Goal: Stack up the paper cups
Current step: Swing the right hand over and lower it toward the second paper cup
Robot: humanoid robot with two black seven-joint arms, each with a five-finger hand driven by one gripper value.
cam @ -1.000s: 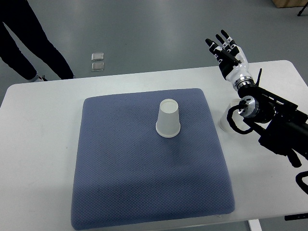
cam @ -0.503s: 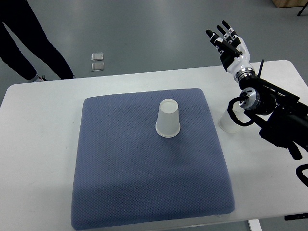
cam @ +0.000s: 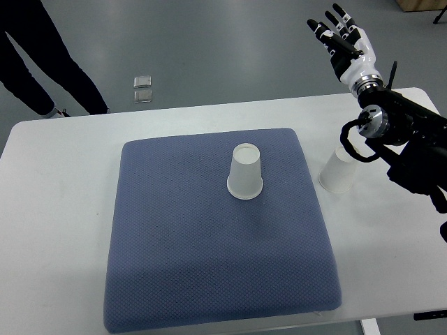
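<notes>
White counter with rounded corners spans most of the view. A blue-grey textured mat lies flat at its centre, edges slightly rounded. Grey floor beyond the far edge. Two small square pale objects sit on the floor, one just behind the other. A person's dark-trousered legs stand upper left.

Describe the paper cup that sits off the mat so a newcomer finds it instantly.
Start at the blue-grey padded mat on the white table. Just past the mat's right edge stands an upside-down white paper cup, under the robot's right arm. The other upside-down white cup stands on the mat.
</notes>
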